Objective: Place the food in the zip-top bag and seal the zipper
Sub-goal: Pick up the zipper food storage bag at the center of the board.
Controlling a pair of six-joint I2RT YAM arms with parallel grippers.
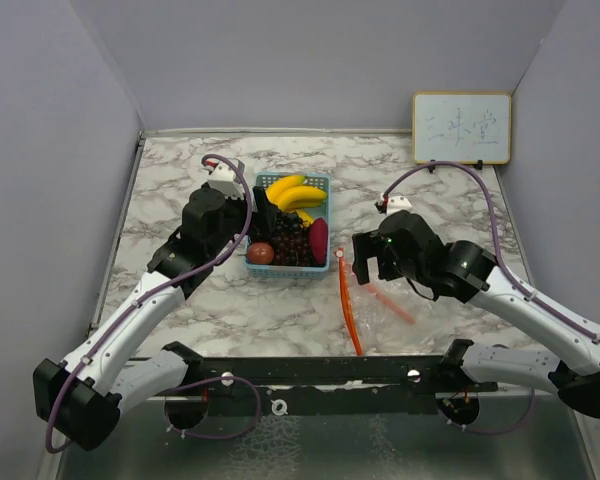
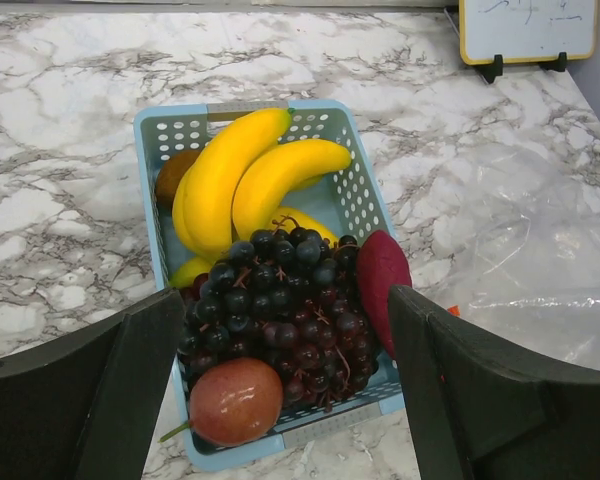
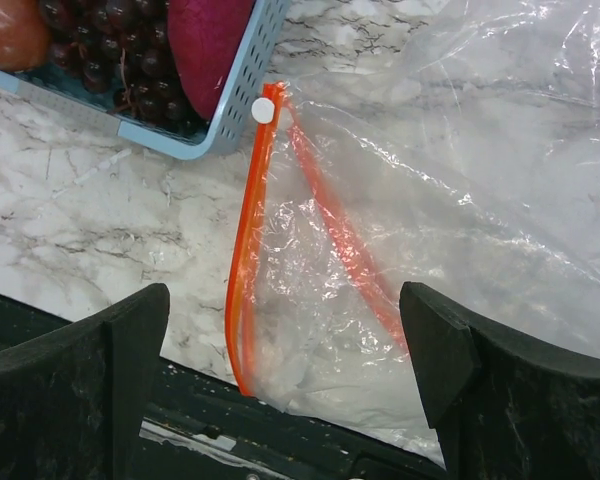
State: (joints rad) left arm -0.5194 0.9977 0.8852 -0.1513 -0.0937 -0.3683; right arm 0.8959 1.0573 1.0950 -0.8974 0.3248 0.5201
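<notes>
A blue mesh basket (image 1: 315,181) holds yellow bananas (image 1: 295,192), a dark purple grape cluster (image 1: 290,243), a small round red fruit (image 1: 260,253) and a magenta oval vegetable (image 1: 318,238). In the left wrist view the bananas (image 2: 245,175), grapes (image 2: 280,300), red fruit (image 2: 235,400) and magenta vegetable (image 2: 382,275) show in the basket (image 2: 160,125). My left gripper (image 2: 285,385) is open, above the basket's near end. The clear zip-top bag (image 3: 460,200) with orange zipper (image 3: 248,240) lies open right of the basket. My right gripper (image 3: 285,375) is open above its mouth.
A small whiteboard (image 1: 461,127) stands at the back right. A black rail (image 1: 320,370) runs along the table's near edge, just under the bag's lower corner. Grey walls enclose the marble table (image 1: 180,170) on three sides.
</notes>
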